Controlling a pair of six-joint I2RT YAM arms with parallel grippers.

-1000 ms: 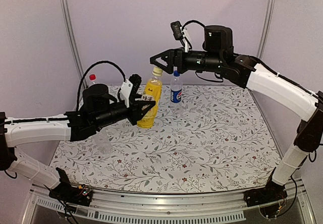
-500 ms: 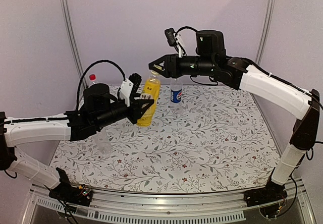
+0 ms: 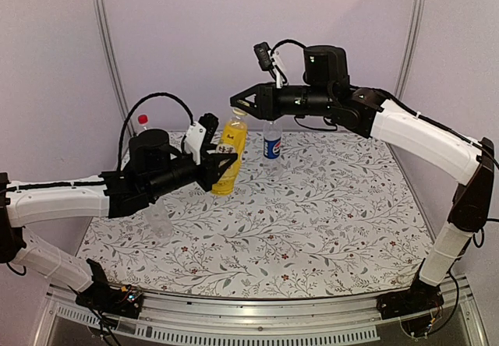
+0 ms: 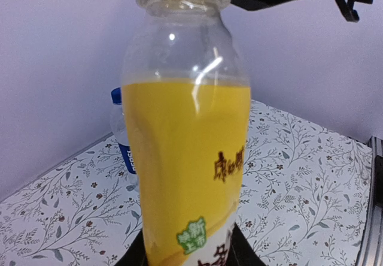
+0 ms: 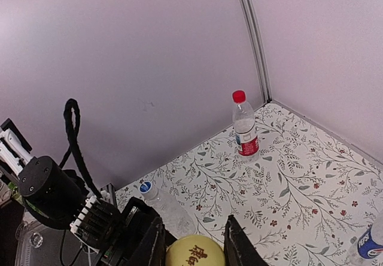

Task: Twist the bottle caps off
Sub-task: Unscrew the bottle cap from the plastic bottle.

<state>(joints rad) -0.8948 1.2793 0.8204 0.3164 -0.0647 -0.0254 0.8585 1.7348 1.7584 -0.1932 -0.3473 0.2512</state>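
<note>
Now | right tool (image 3: 237,104) newly clamped on cap (image 5: 194,253) | left tool (image 3: 222,168) still grips yellow bottle (image 4: 185,158)

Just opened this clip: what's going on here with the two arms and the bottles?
The left gripper holds the yellow bottle by its lower body, tilted over the table. The right gripper is shut on its yellow cap from the right, set to twist. The cap is still on. The blue-label bottle, the red-capped bottle and the plain clear bottle wait on the table, untouched and capped.
</note>
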